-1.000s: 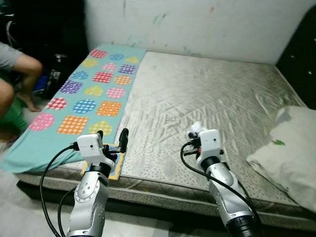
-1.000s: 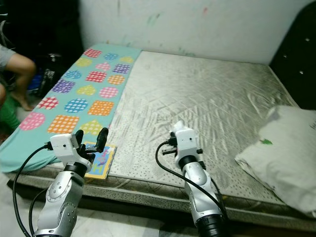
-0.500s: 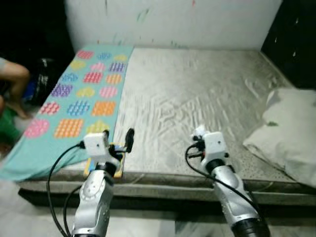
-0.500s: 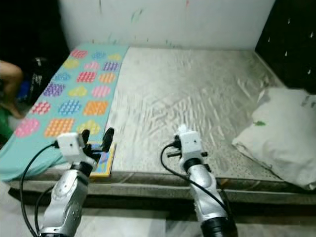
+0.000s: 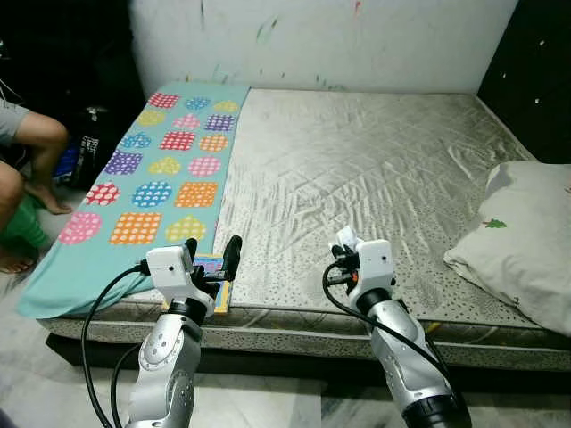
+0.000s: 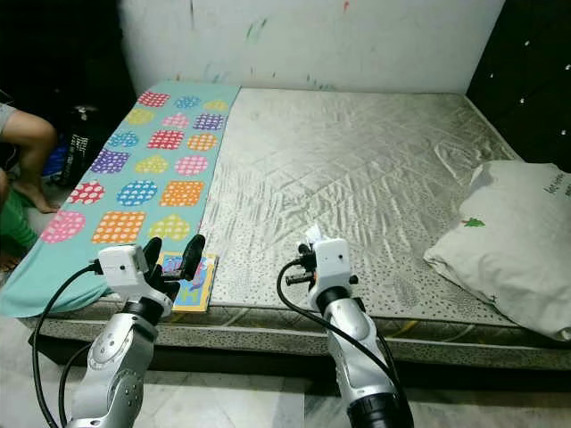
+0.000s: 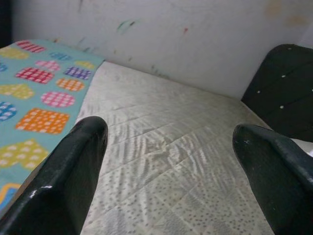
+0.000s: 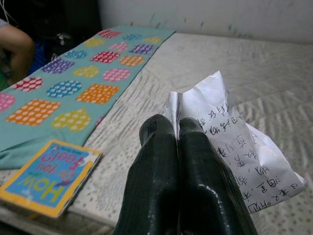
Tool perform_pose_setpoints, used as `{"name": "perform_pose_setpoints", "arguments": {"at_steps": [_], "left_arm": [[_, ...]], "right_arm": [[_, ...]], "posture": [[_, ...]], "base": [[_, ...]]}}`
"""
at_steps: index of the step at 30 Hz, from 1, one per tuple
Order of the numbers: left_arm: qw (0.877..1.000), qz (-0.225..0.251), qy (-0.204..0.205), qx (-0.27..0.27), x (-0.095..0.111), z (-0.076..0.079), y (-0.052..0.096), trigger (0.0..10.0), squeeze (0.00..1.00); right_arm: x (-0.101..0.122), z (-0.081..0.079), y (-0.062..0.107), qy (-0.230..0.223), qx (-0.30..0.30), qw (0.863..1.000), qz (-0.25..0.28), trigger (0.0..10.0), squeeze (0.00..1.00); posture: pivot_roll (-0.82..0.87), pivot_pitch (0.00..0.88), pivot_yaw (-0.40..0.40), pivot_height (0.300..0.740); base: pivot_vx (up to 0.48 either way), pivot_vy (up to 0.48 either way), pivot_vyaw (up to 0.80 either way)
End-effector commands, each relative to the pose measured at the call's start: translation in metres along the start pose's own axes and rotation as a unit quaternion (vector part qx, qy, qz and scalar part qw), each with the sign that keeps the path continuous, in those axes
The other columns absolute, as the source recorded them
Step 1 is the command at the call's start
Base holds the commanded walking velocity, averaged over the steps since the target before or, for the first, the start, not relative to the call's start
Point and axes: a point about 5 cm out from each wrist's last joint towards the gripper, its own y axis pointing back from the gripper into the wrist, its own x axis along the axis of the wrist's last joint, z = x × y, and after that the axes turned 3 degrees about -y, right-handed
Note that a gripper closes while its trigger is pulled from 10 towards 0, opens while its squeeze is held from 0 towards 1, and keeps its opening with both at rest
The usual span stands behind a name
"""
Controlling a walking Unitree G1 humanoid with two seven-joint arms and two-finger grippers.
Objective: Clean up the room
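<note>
Bed takes up most of the room: a bare silver-grey quilted mattress point(image 5: 375, 169) running up to a white wall point(image 5: 357, 40) marked with small paint flecks. Along the mattress's 9 o'clock side lies a teal blanket point(image 5: 152, 178) printed with dotted hearts and squares. White pillow point(image 5: 522, 241) at 3 o'clock, near the edge of the mattress, a small green tree printed on it.

Right gripper point(image 8: 178, 132) held over the near edge of the mattress, about 6 o'clock in the head view. Its two black fingers are pressed together, pinching a crumpled sheet of white paper point(image 8: 230, 142) with handwriting on it. The paper stands up past the fingertips, clear of the mattress.

Left gripper point(image 5: 214, 259) at about 7 o'clock, over the near corner of the blanket. Fingers spread wide apart, nothing between them; the wrist view looks out across the mattress between the two tips.

Children's book point(image 6: 192, 283), bright cover, yellow border, lies flat at the near edge of the mattress, just beside the blanket's corner and just beyond the left gripper. Not touched by either gripper.

A person sits at 9 o'clock, off the bed; a bent knee point(image 5: 40, 134) and a bare foot show on the floor.
</note>
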Motion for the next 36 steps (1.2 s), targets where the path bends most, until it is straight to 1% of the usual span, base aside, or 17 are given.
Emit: {"name": "perform_pose_setpoints", "arguments": {"at_steps": [1,6,15,23,27,31,36], "left_arm": [[1.0,0.003,0.003,-0.006,0.003,0.002,-0.001,10.0,0.0],[1.0,-0.001,0.002,-0.008,0.002,0.0,-0.001,10.0,0.0],[1.0,0.003,0.004,-0.008,0.004,0.002,-0.002,10.0,0.0],[1.0,0.003,0.004,-0.01,0.004,0.002,-0.004,10.0,0.0],[1.0,0.001,0.008,-0.007,0.003,0.003,-0.005,10.0,0.0],[1.0,-0.004,0.013,0.009,0.0,0.004,-0.006,10.0,0.0],[1.0,-0.007,0.015,0.013,-0.001,0.003,-0.005,10.0,0.0]], "right_arm": [[0.004,0.001,-0.003,-0.001,0.0,1.0,0.007,10.0,0.0],[0.004,0.007,-0.003,0.0,-0.011,1.0,0.008,10.0,0.0],[0.002,0.01,-0.003,0.006,-0.019,1.0,0.004,10.0,0.0],[0.006,0.016,-0.005,0.013,-0.032,0.999,0.009,10.0,0.0],[0.006,0.017,-0.005,0.017,-0.034,0.999,0.01,10.0,0.0],[0.005,0.019,-0.005,0.021,-0.036,0.999,0.009,10.0,0.0],[0.005,0.021,-0.005,0.023,-0.04,0.999,0.008,10.0,0.0]], "posture": [[0.03,0.0,0.022,0.74],[0.03,0.0,0.025,0.74],[0.03,0.0,0.016,0.74],[0.03,0.0,0.013,0.74],[0.03,0.0,0.012,0.74],[0.03,0.0,0.011,0.74],[0.03,0.0,0.011,0.74]], "base": [[0.364,0.0,0.0],[0.364,0.0,0.0],[0.364,0.0,0.0],[0.365,0.0,0.0],[0.325,0.0,0.0],[0.0,0.0,0.0],[0.0,0.0,0.0]]}}
